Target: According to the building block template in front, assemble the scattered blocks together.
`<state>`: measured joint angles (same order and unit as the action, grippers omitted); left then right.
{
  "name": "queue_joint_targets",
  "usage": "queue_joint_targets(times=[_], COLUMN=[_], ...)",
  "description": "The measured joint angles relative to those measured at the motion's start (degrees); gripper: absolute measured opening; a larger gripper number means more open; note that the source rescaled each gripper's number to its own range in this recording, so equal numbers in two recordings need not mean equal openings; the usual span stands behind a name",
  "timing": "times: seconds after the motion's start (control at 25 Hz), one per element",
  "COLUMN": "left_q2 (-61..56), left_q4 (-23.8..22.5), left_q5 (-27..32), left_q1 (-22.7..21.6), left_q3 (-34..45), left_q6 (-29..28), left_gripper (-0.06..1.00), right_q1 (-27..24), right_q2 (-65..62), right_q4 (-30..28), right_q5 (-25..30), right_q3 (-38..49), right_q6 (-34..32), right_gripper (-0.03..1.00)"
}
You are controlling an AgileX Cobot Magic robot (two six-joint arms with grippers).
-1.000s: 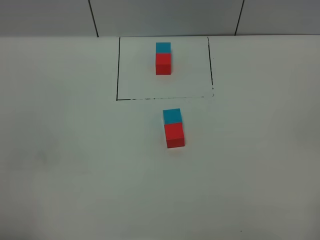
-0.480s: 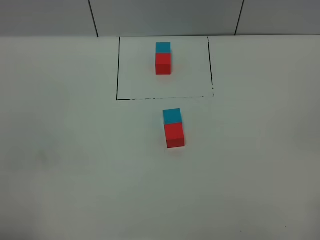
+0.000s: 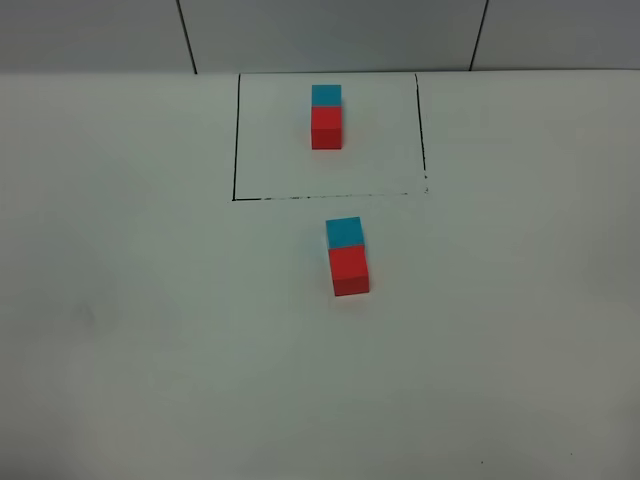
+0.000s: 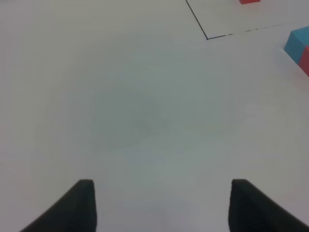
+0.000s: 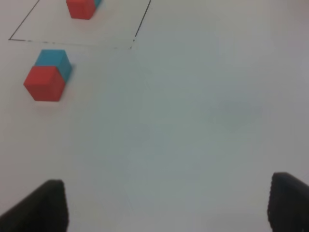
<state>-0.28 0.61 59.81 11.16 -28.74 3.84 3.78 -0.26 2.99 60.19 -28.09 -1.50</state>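
The template, a cyan-blue cube (image 3: 326, 95) joined to a red cube (image 3: 326, 128), sits inside the thin black drawn rectangle (image 3: 236, 150) at the back of the table. In front of the frame the loose cyan-blue cube (image 3: 344, 232) touches the loose red cube (image 3: 349, 270), blue behind red, in the same order as the template. The pair also shows in the right wrist view (image 5: 47, 75) and at the edge of the left wrist view (image 4: 299, 48). My left gripper (image 4: 161, 205) and right gripper (image 5: 166, 205) are both open, empty and far from the blocks.
The white table (image 3: 150, 330) spreads on all sides of the blocks. A grey panelled wall (image 3: 330, 35) stands behind its back edge. Neither arm shows in the exterior high view.
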Motion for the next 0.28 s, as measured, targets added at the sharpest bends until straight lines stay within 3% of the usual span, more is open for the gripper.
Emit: queue_joint_targets(times=[0.28], left_q2=[0.0], left_q4=[0.0], left_q5=[0.0], left_q1=[0.0], left_q3=[0.0], left_q6=[0.0], left_gripper=[0.3], right_q1=[0.0], right_q2=[0.0], right_q4=[0.0], right_q5=[0.0], right_q3=[0.0], right_q6=[0.0], right_gripper=[0.68])
